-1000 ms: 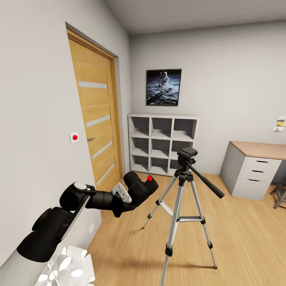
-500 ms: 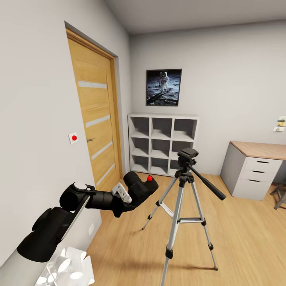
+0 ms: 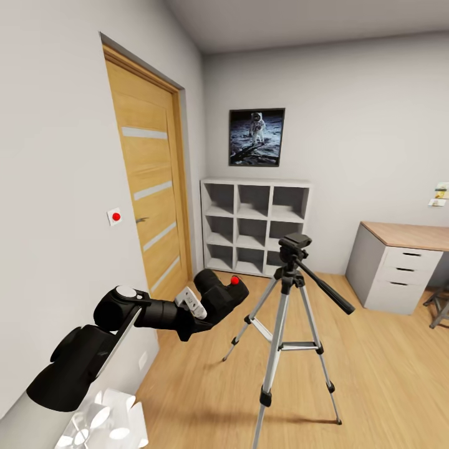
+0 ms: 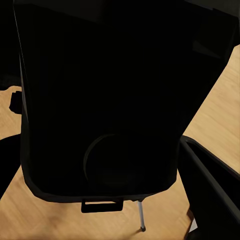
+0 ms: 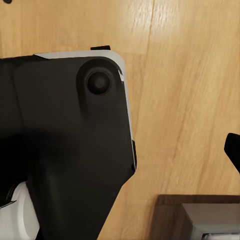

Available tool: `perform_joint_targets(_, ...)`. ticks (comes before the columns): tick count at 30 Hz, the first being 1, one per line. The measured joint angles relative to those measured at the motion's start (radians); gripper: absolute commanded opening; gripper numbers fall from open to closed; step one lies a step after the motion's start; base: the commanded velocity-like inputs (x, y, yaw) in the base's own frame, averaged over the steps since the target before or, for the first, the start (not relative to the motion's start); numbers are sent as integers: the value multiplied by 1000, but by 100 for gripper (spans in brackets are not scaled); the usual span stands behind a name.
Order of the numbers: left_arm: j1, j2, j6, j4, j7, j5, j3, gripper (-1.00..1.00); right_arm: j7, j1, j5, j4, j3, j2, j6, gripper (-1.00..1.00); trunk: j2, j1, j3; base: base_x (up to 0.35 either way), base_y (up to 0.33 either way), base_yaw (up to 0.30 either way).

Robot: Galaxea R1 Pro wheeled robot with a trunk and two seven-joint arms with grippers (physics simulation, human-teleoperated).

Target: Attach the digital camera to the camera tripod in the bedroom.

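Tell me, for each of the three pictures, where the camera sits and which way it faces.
Head view: on the robot's head, facing the tripod, door and shelves; the left arm carries the camera.
Left wrist view: by the left tool, facing the camera's dark body close up.
Right wrist view: on the right arm, facing down at the wood floor.
All share that floor.

We lose left gripper (image 3: 209, 299) fingers behind small black boxy digital camera (image 3: 221, 294); wood-topped grey desk (image 3: 405, 262) cut by edge.
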Motion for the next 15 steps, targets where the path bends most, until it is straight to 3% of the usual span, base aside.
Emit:
perform_joint_targets(8,0,-1,-1,0,0,-1,0,-100,0,0,0,0,0,0,0,100,0,0,0,126,103,-231)
perform_joint_targets(15,0,0,0,0,-1,0,1,-100,0,0,0,0,0,0,0,100,0,0,0,31,23,-260)
